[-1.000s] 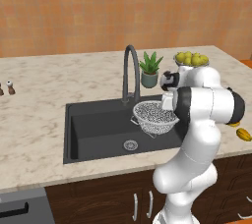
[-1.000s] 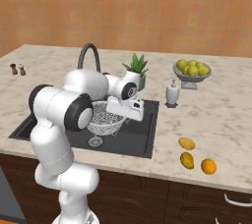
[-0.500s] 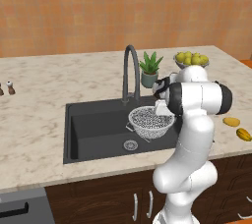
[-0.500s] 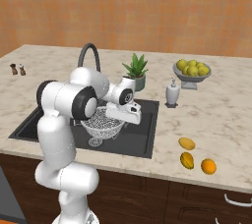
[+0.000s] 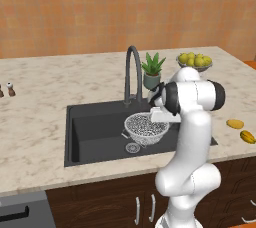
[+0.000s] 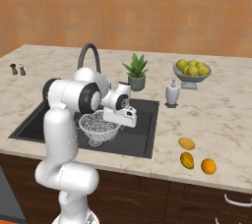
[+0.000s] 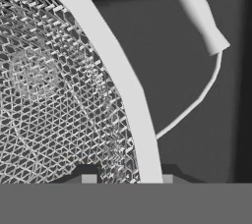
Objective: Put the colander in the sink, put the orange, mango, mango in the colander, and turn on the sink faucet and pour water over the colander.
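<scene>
Left base view: the colander hangs over the sink, just above the drain and right of the faucet. Half a second ago it sat higher and further right; it has come down and moved toward the basin's middle. The gripper is at its right rim. Two mangos lie on the bench well to the right.

Right base view: the colander is low inside the sink, with the gripper on its near-right rim. The orange and both mangos wait together on the bench, well apart from the basin. A fruit bowl, a plant and a soap bottle stand behind.

Hand view: the colander rim runs between the two fingertips, and the jaws are well apart, gripping that rim. One side handle shows against the dark sink floor.

Judged from this, the lowering is nearly done; setting down and letting go come next, then the fruit.
</scene>
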